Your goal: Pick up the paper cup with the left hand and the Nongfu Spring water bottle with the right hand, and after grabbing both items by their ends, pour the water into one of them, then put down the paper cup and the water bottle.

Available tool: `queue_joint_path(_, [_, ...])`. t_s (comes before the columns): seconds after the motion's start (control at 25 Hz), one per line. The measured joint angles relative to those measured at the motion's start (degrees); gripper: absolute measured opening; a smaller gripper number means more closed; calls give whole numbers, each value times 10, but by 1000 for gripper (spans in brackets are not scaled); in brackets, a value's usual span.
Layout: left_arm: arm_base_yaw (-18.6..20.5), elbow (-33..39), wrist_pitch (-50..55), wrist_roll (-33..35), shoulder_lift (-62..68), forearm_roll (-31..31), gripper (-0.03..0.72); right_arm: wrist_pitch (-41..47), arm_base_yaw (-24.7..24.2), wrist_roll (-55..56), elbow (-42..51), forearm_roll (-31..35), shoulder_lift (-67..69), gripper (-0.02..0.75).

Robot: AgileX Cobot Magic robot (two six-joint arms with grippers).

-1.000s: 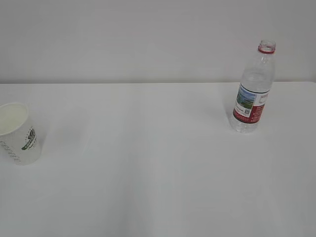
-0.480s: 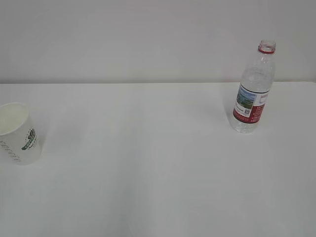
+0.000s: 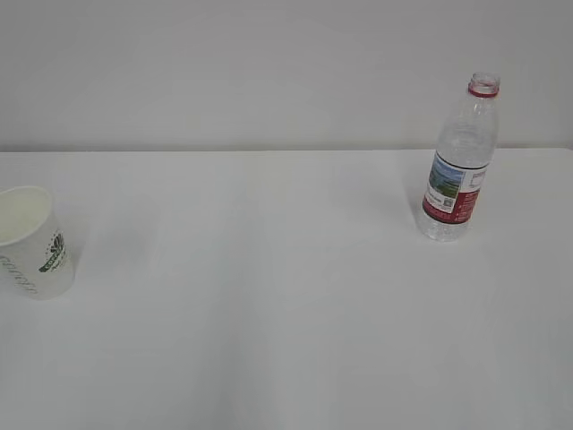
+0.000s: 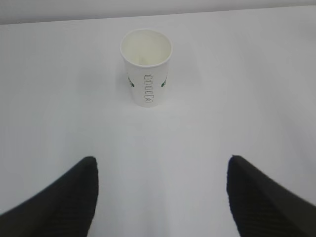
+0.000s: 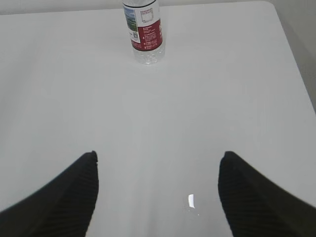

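The white paper cup (image 3: 34,242) with a dark green logo stands upright at the left edge of the exterior view; in the left wrist view the paper cup (image 4: 146,67) is well ahead of my left gripper (image 4: 162,159), which is open and empty. The uncapped Nongfu Spring water bottle (image 3: 459,163), clear with a red neck ring and red-and-white label, stands upright at the far right. In the right wrist view the bottle (image 5: 145,30) is far ahead of my right gripper (image 5: 158,154), open with nothing between its fingers. Neither gripper shows in the exterior view. Water in the bottle cannot be made out.
The white table (image 3: 269,296) runs back to a plain white wall. In the right wrist view the table's right edge (image 5: 296,59) lies well to the right of the bottle.
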Motion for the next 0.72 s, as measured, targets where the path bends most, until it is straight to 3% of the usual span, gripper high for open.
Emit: queue_joint_path(0.72, [0,0,0,0,0,0,591,0,0,0,0,0,0,568])
